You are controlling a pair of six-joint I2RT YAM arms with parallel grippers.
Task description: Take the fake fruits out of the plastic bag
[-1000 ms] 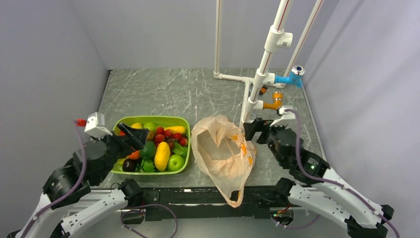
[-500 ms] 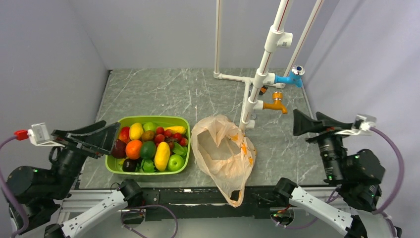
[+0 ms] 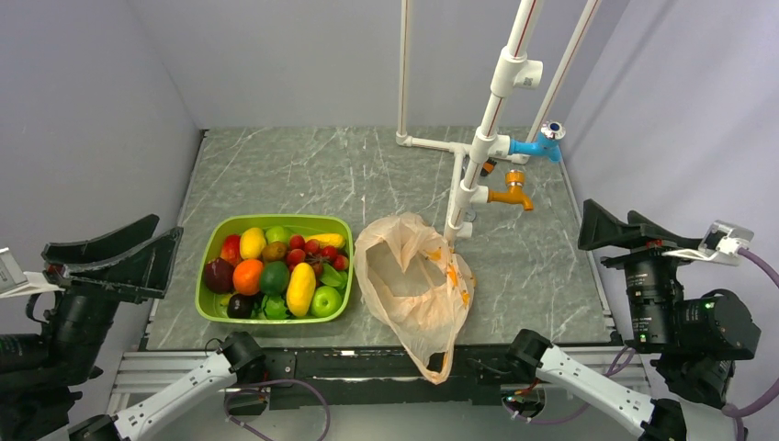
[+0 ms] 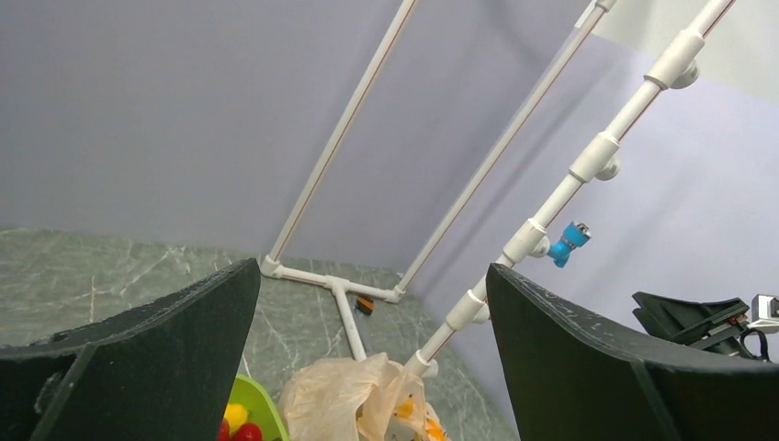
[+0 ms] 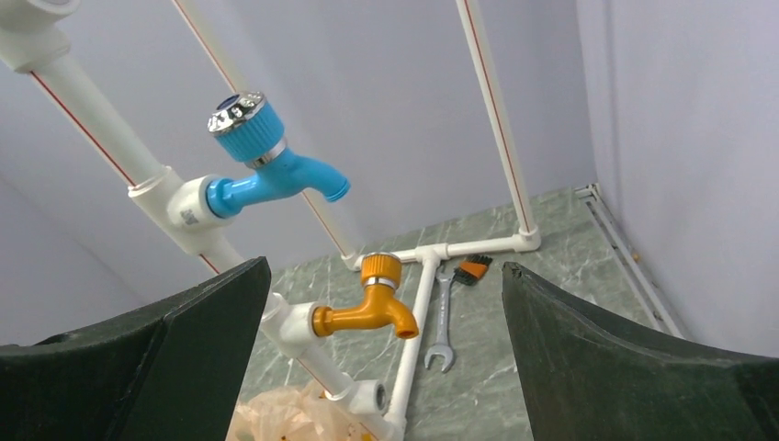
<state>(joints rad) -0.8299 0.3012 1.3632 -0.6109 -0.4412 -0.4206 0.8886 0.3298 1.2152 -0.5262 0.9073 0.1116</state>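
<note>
The plastic bag (image 3: pixel 413 285) lies slack on the table with its mouth open upward; I see no fruit inside it. It also shows in the left wrist view (image 4: pixel 349 395) and the right wrist view (image 5: pixel 276 413). The fake fruits sit in the green tub (image 3: pixel 213 241): red balls (image 3: pixel 317 250), an orange (image 3: pixel 248 276), a dark green round one (image 3: pixel 274 277), a brown kiwi (image 3: pixel 273 251). My left gripper (image 3: pixel 163 230) (image 4: pixel 372 276) is open and empty, raised left of the tub. My right gripper (image 3: pixel 588 225) (image 5: pixel 384 266) is open and empty, raised at the table's right edge.
A white pipe frame (image 3: pixel 478 138) stands behind the bag, with a blue tap (image 3: pixel 537 144) and an orange tap (image 3: pixel 510 195). A spanner (image 5: pixel 441 322) and a small brush (image 5: pixel 473 268) lie by its base. The tub also holds a yellow mango (image 3: pixel 300 288) and a green apple (image 3: pixel 323 300).
Both arms have pulled back and up: the left gripper from above the tub, the right away from the bag's right edge. An orange now shows in the tub. The bag has not moved.
</note>
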